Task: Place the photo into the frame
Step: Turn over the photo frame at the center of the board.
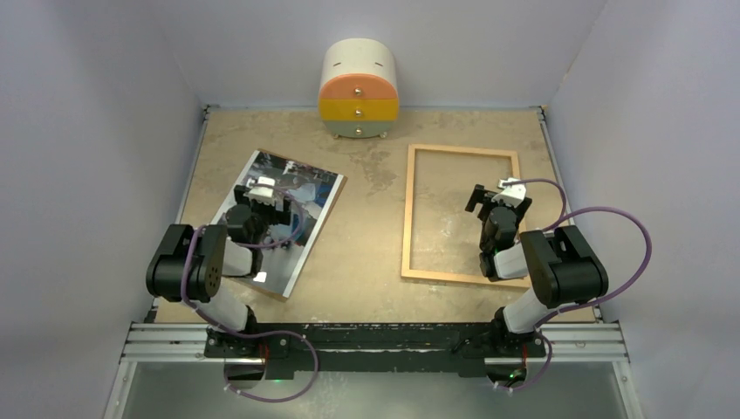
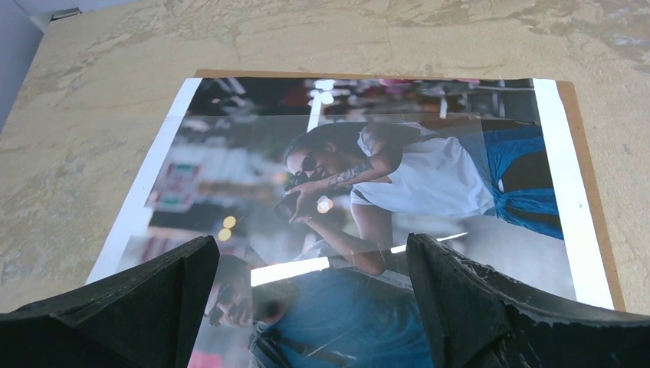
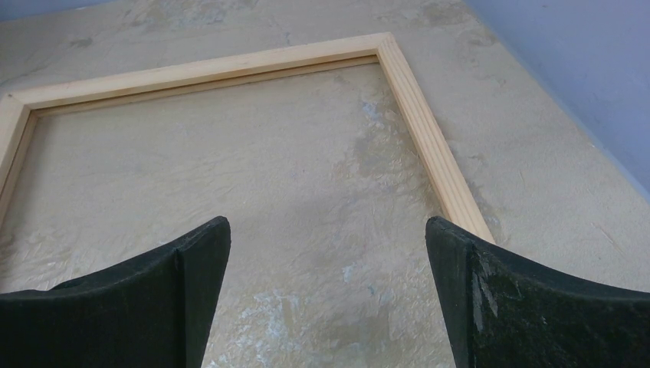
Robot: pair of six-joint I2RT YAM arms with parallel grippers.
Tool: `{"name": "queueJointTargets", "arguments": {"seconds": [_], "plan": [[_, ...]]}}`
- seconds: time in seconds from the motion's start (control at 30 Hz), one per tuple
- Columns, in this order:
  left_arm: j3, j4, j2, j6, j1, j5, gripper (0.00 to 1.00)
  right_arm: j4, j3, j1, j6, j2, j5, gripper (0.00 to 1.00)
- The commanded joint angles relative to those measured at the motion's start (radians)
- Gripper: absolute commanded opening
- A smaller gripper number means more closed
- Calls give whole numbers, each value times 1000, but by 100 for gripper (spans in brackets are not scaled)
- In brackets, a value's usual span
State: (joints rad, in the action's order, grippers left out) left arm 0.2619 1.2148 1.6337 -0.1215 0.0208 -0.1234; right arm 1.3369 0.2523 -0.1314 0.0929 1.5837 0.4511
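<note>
Right, quick notes for you, op. Your left claw [image 1: 264, 190] stood wide open w/ nothing held, hovering over the photo [image 1: 305, 188]. The photo lay flat on the left half of the table [image 1: 366, 236], turned at an angle, its far corner pointing toward the round cabinet [image 1: 359, 92] at the back wall.

From the left wrist cam the left claw [image 2: 310, 245] had both black fingers [image 2: 153, 299] spread over the near part of the photo [image 2: 398, 176]. The print ran away from the claw, w/ the person in the white top just beyond the fingertips. The tips weren't touching the glossy surface. A brown backing board [image 2: 586, 169] showed as a thin strip along the print's right and far edges, so the photo sat on top of it.

Your right claw [image 1: 496, 194] was also at full spread and empty. It hung over the right part of the frame [image 1: 410, 214], which lay flat on the right half of the table, well apart from the photo.

On the right wrist cam the right claw [image 3: 328, 226] pointed at bare table inside the frame [image 3: 433, 146]. The frame's right rail passed just beside the right finger, and the far rail and corner lay ahead.
</note>
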Motion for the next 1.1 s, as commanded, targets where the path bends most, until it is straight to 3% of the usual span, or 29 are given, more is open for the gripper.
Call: {"name": "queueJointTargets", "arguments": {"seconds": [0.0, 0.13, 0.27, 0.3, 0.37, 0.4, 0.53, 0.63, 0.73, 0.77, 0.9, 1.07], "plan": [[101, -190, -122, 55, -49, -25, 100, 2, 2, 3, 20, -12, 13, 99], [357, -707, -221, -19, -75, -35, 100, 31, -6, 4, 15, -12, 41, 99], [579, -1063, -227, -43, -85, -47, 100, 136, -67, 4, -27, -61, 0, 99], [634, -1141, -220, -50, -86, -59, 100, 74, -61, 4, -15, -100, 22, 99], [728, -1289, -209, -57, -89, -79, 100, -385, 53, 6, 159, -240, 187, 99], [753, -1335, -206, -58, -92, -92, 100, -590, 142, 17, 266, -279, 276, 99], [783, -1426, -224, -51, -97, -138, 100, -1019, 425, 32, 408, -283, 103, 99], [806, -1486, -249, -47, -101, -168, 100, -1114, 531, 34, 470, -263, -134, 99], [833, -1552, -264, -45, -118, -200, 100, -1080, 580, 26, 399, -228, -396, 99], [840, -1570, -264, -44, -121, -210, 100, -1114, 608, -5, 402, -203, -410, 99], [858, -1614, -249, -43, -123, -228, 100, -1376, 830, -204, 327, -44, -240, 99], [853, -1661, -237, -59, -123, -245, 100, -1501, 956, -370, 335, 108, -88, 95]]}}
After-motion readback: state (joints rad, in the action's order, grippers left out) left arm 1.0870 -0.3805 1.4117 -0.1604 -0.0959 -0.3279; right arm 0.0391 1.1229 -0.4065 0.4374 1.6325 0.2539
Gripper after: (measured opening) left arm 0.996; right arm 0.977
